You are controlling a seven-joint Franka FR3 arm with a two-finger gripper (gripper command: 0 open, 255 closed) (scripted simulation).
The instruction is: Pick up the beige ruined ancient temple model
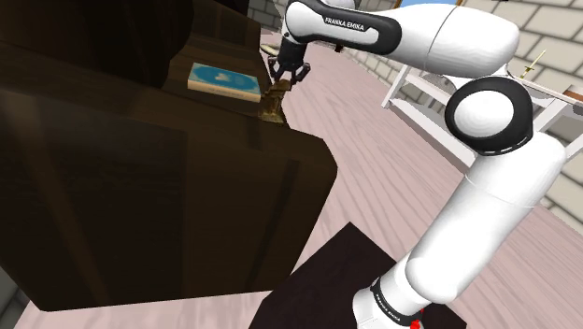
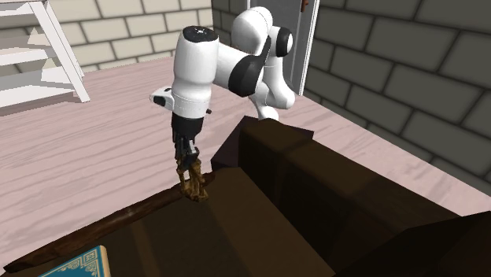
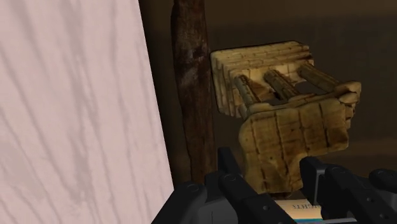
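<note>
Not yet in pincer [image 3: 270,163], temple [image 3: 286,121] near edge [image 3: 191,89]

Beige ruined temple model [image 3: 286,127], blocky columns, below open end effector [image 3: 270,170], at edge of dark furniture [image 1: 140,187]

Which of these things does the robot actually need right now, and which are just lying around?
Part of the job:
- beige temple model, at the dark cabinet edge
- black gripper, open just above the model

Just lying about:
- blue book on the cabinet
- white steps by the brick wall
</note>
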